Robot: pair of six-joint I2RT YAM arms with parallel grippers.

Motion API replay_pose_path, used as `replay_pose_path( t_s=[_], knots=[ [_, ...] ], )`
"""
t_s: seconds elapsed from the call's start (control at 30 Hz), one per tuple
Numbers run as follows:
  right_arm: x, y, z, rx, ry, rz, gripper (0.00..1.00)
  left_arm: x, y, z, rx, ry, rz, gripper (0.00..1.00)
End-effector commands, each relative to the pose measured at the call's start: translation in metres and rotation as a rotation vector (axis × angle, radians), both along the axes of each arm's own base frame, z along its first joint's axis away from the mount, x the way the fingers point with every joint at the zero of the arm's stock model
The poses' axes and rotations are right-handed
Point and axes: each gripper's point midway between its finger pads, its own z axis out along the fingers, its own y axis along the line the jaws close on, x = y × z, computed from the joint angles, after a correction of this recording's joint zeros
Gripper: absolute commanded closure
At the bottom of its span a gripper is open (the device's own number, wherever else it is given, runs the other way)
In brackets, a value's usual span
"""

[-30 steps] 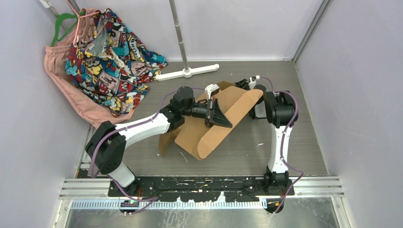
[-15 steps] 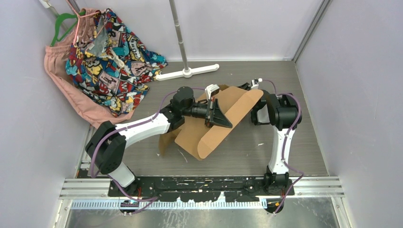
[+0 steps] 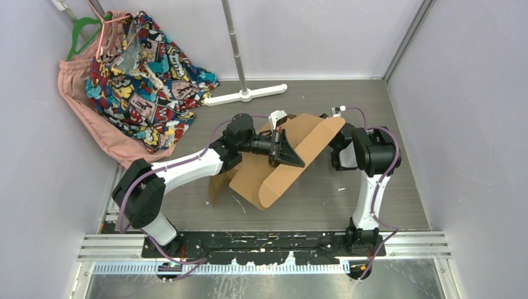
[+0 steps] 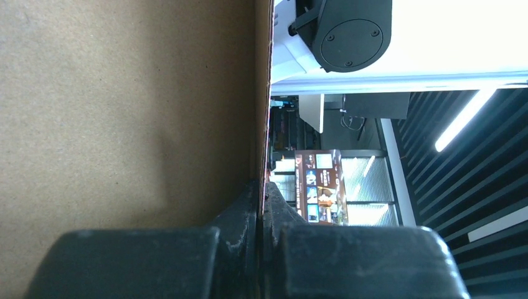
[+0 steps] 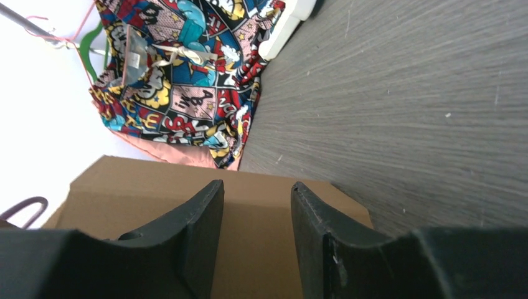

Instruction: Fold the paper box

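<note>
Pinching a raised panel's edge, the left gripper [image 4: 261, 202] clamps the paper box [image 3: 274, 171], which sits mid-table, half folded. Right gripper [image 5: 256, 184] hangs half open at the far right flap, gripping nothing. Cardboard looks light, stiff, springy — hold edges near creases. Stand foot [image 3: 246, 94] and clothes [image 3: 149, 75] sit toward the back left corner, probably no obstacle.

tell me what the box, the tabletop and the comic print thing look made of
The paper box: brown cardboard, matte and slightly fibrous, with a thin raw cut edge. The tabletop: grey with fine straight grain lines, probably wood-look laminate, though painted wood is possible. The comic print cloth: soft fabric, judging by its folds and tie cord.
</note>
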Motion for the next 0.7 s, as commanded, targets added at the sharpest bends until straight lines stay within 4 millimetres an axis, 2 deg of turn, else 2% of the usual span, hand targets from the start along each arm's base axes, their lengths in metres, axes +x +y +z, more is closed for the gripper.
replay_pose_path(
  t_s=[0.0,0.2,0.33,0.47,0.6,0.67],
  knots=[
    [-0.01,0.0,0.027,-0.059,-0.173,0.007,0.5,-0.003,-0.001,0.008,-0.036,-0.018,-0.007,0.98],
    [-0.023,-0.004,0.024,-0.119,-0.211,-0.009,0.49,-0.003,-0.001,0.01,-0.04,-0.018,-0.008,0.97],
    [-0.03,-0.006,0.024,-0.152,-0.237,-0.019,0.44,-0.003,0.0,0.009,-0.04,-0.017,-0.007,0.97],
    [-0.036,-0.008,0.022,-0.182,-0.259,-0.026,0.31,-0.004,0.001,0.009,-0.041,-0.017,-0.009,0.97],
    [-0.039,-0.008,0.022,-0.2,-0.274,-0.028,0.05,-0.004,0.0,0.011,-0.047,-0.015,-0.011,0.97],
    [-0.039,-0.008,0.023,-0.207,-0.284,-0.029,0.03,-0.004,0.0,0.012,-0.05,-0.015,-0.012,0.97]
  ],
)
